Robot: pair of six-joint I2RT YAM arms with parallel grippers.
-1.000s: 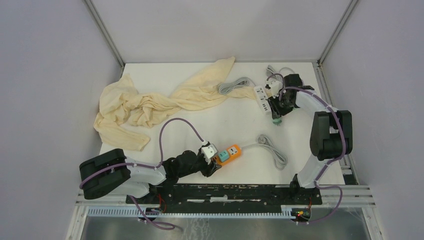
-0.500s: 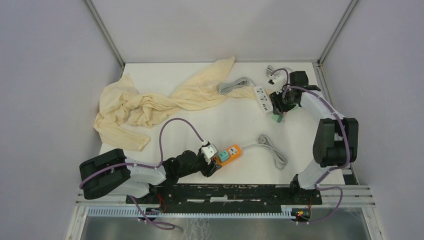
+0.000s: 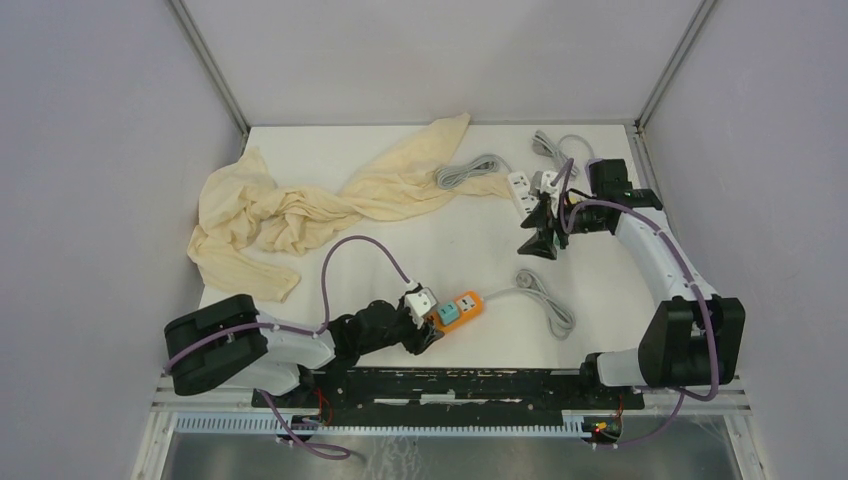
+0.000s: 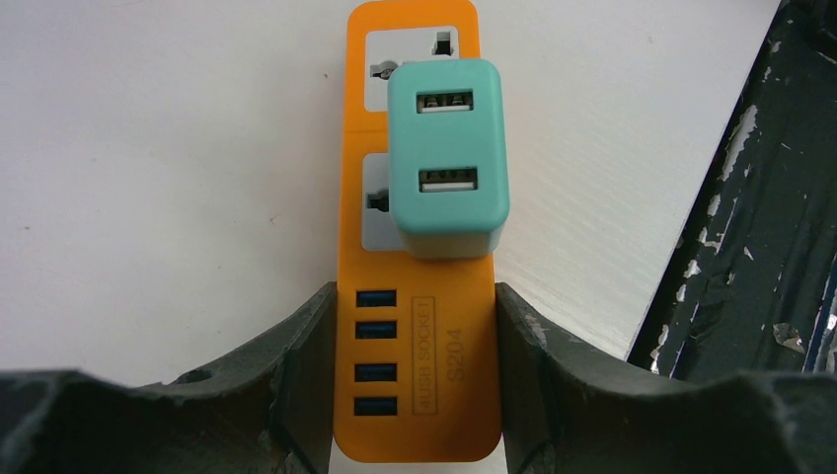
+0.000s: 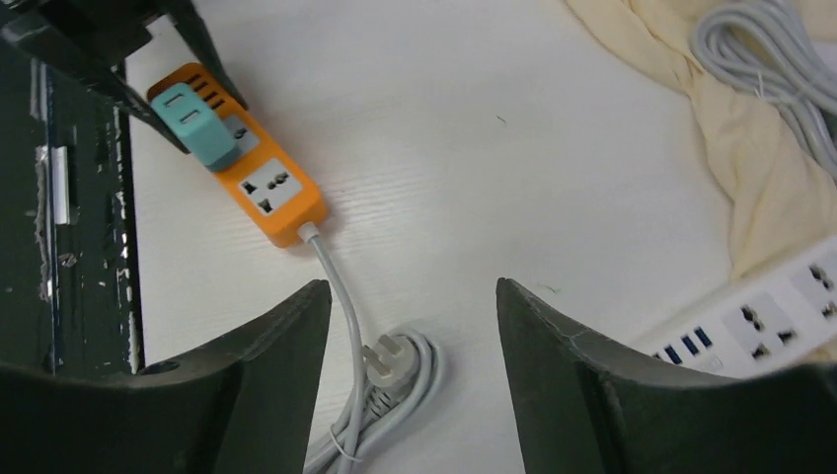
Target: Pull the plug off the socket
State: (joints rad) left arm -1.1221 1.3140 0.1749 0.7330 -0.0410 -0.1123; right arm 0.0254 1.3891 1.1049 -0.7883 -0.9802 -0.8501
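**Left wrist and top views.** The left gripper lies low at the near edge of the table. Its jaws are closed partway onto the USB end of the orange power strip, one finger against each long side. The teal plug (a two-port USB adapter) sits plugged into the strip's face, just beyond the fingertips.

**Right wrist view.** The right gripper hangs above the far right part of the table, jaws apart and holding nothing. The white power strip lies just beside it. The orange strip's grey cable runs right from the strip and ends in a loose coil. A cream cloth is spread across the far left.
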